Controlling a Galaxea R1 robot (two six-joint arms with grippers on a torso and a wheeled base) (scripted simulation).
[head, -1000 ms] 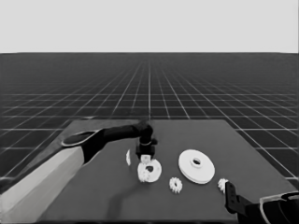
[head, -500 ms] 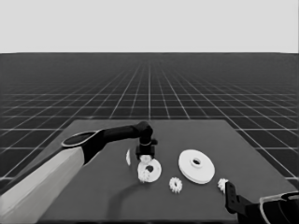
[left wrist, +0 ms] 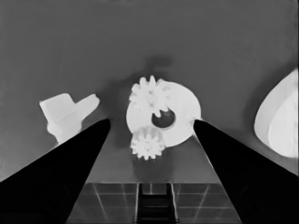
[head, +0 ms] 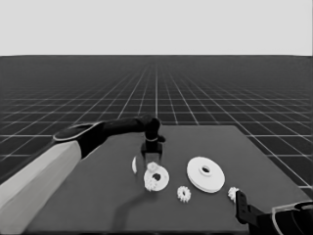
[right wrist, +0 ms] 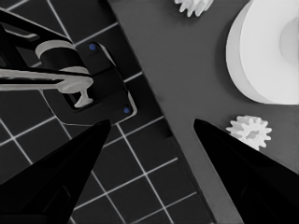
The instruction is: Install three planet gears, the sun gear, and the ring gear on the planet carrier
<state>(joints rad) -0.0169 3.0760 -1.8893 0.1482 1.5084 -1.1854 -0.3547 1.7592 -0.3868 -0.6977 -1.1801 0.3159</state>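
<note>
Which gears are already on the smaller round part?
The two gears under the left tool, on the smaller round part. The other two lie loose on the table, by the larger round part.

You are looking down across a dark, flat surface (head: 98, 205), four-sided and narrowing toward its far edge. Beyond it on every side lies a dark floor (head: 220, 93) ruled with a pale grid — the lines run together toward a straight horizon. Above that horizon you have only a pale blank band (head: 156, 27), evenly lit. In the right wrist view, past the surface's edge, you can see dark machinery (right wrist: 88, 84) with pale bands and small blue lights over the floor's grid.
</note>
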